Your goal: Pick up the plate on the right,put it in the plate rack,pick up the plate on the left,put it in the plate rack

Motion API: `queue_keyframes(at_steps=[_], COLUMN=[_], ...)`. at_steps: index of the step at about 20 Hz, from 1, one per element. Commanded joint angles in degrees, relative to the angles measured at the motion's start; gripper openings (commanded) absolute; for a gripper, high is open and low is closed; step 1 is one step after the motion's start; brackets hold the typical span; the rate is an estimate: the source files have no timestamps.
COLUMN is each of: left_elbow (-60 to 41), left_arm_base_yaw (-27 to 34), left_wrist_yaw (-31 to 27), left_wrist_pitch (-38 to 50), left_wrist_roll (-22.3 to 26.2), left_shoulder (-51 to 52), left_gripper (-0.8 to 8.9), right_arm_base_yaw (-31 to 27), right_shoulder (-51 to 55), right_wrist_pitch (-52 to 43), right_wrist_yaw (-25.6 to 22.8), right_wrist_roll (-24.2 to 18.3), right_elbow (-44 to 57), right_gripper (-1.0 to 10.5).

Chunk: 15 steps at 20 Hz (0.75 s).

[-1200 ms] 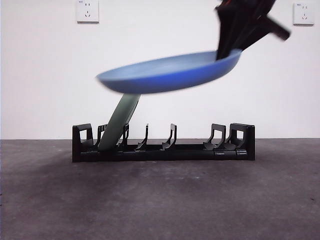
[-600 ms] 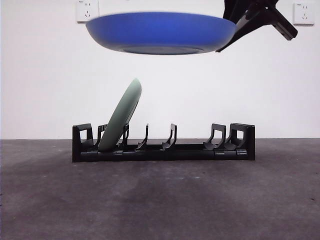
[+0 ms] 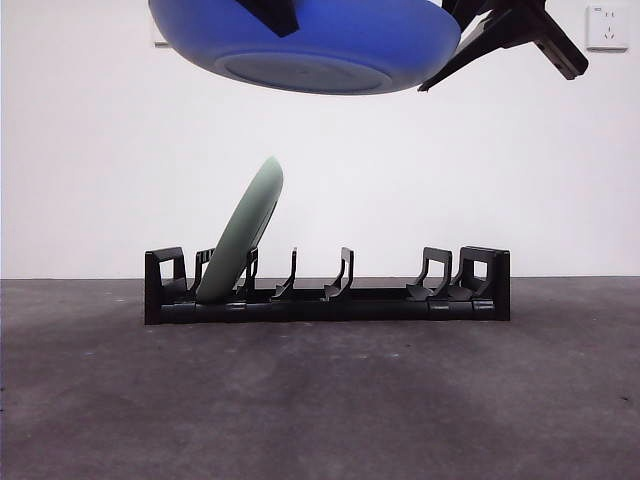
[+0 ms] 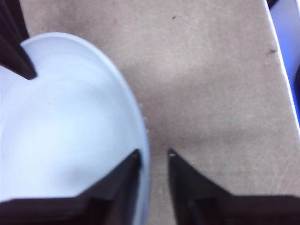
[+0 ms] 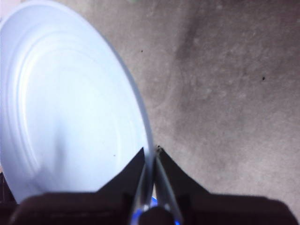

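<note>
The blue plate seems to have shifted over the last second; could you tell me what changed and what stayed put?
The blue plate, shut in the right gripper, rose from just above the green plate to the picture's top and tipped until its underside faces the camera. The left gripper now straddles its opposite rim, jaws open. The green plate and plate rack stayed as they were.

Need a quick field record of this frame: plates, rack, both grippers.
blue plate: held high above the rack, underside facing the front camera
green plate: leaning in a slot near the rack's left end
plate rack: on the table, other slots vacant
right gripper: shut on the blue plate's rim
left gripper: jaws astride the blue plate's rim, gap visible
</note>
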<state>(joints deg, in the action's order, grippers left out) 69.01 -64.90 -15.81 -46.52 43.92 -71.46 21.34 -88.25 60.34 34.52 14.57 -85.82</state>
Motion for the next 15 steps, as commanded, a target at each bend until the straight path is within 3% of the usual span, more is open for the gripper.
queue_keyframes(at_steps=[1, 7, 13, 15], left_elbow=[-0.1, -0.1, -0.1, -0.1], left_arm_base_yaw=[0.0, -0.1, -0.1, 0.0], left_wrist_yaw=[0.1, 1.3, 4.6, 7.5], left_wrist_pitch=[0.0, -1.3, -0.7, -0.1], left_wrist_roll=[-0.5, -1.6, -2.2, -2.5], left_shoulder=[-0.2, -0.2, -0.2, -0.2], left_gripper=[0.15, -0.08, -0.08, -0.08], right_arm_base_yaw=[0.1, 0.1, 0.0, 0.0], right_shoulder=[-0.2, -0.2, 0.0, 0.0], right_wrist_pitch=[-0.4, -0.4, -0.5, -0.5], right_wrist_yaw=[0.9, -0.4, 0.0, 0.0], right_wrist_roll=[0.5, 0.2, -2.9, -3.6], right_elbow=[-0.4, -0.4, -0.5, -1.2], right_gripper=[-0.1, -0.1, 0.1, 1.7])
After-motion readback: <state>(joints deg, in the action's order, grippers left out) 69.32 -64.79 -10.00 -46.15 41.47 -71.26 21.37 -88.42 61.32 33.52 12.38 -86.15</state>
